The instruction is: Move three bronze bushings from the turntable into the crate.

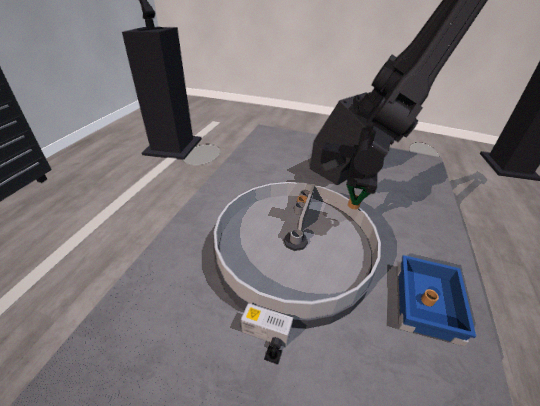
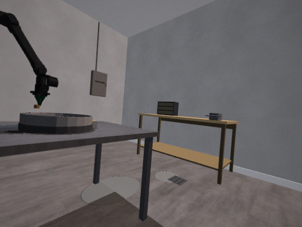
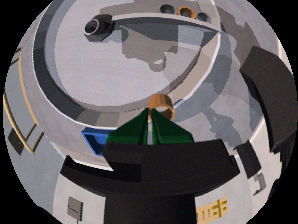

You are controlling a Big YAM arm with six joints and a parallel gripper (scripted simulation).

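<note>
My gripper point(image 1: 356, 196) with green fingers is shut on a bronze bushing point(image 1: 354, 206) and holds it above the far right rim of the round turntable point(image 1: 298, 245). The held bushing also shows in the exterior view point(image 2: 36, 105) and in the wrist view point(image 3: 160, 104). On the turntable another bronze bushing point(image 1: 302, 198) point(image 3: 184, 10) sits at the far side next to a curved guide arm, with grey bushings beside it. A grey hub point(image 1: 295, 239) stands at the centre. The blue crate point(image 1: 434, 296) at the right front holds one bronze bushing point(image 1: 429, 295).
A white control box with a yellow label point(image 1: 266, 320) and a small black part point(image 1: 274, 353) sit in front of the turntable. Black posts stand at the back left point(image 1: 159, 85) and far right point(image 1: 520, 135). A wooden bench point(image 2: 190, 134) stands across the room.
</note>
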